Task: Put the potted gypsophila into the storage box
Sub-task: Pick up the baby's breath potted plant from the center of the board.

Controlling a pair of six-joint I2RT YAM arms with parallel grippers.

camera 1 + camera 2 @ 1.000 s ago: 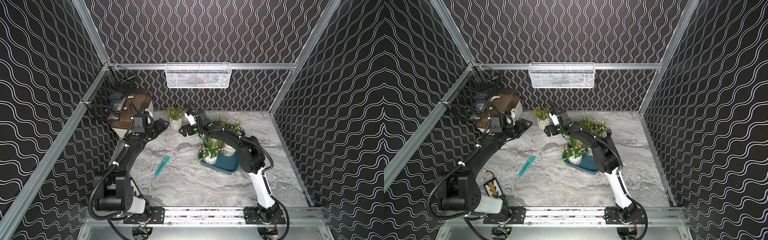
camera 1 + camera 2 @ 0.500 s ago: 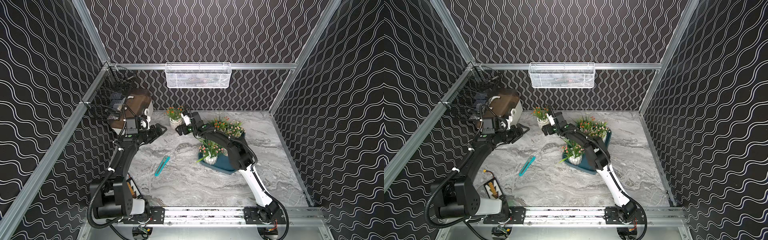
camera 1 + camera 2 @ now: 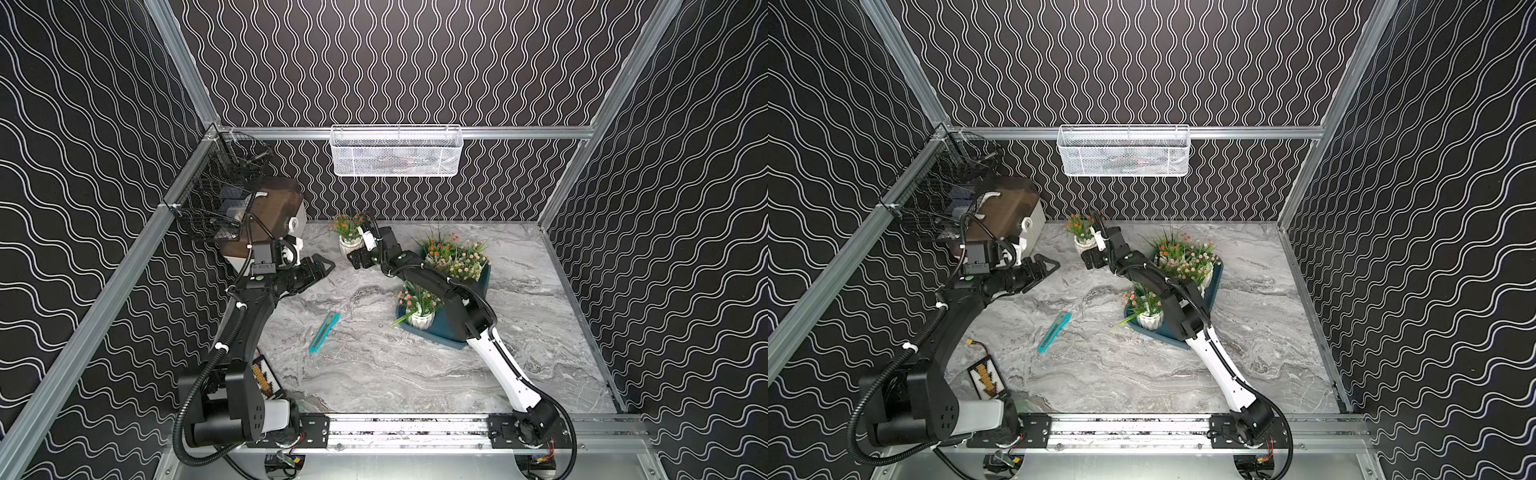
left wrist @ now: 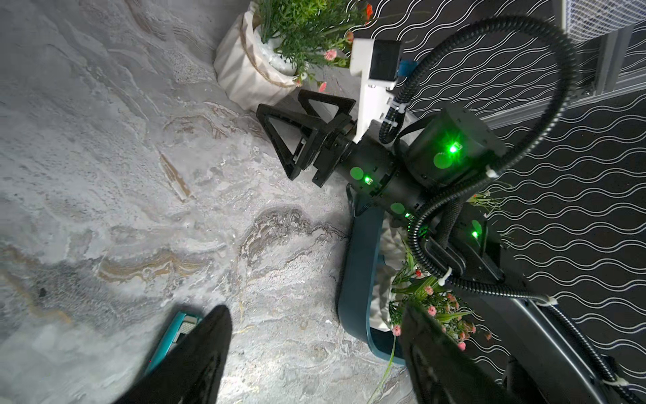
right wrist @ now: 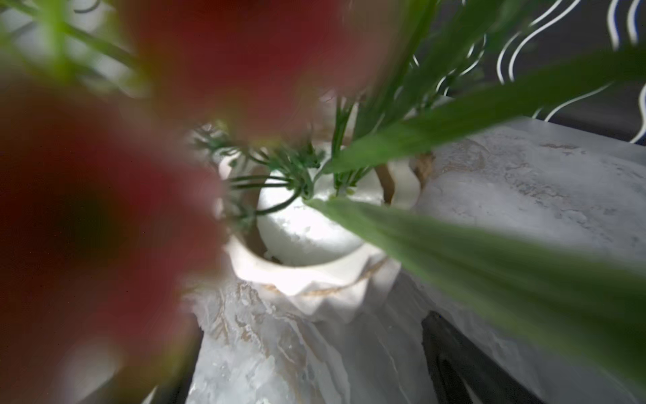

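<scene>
Change: right claw lower, closer to last pot, table's 12 o'clock; jaws wide, empty, pot just ahead. Left claw backed slightly toward 6 o'clock, parted, empty. Other pots already boxed, 2 o'clock. Likely meaning: final grasp next.

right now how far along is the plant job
Done: several potted gypsophila stand in the storage box. In hand: the open right gripper is at the last pot on the table, not closed on it. To do: grasp it and carry it into the box.
</scene>
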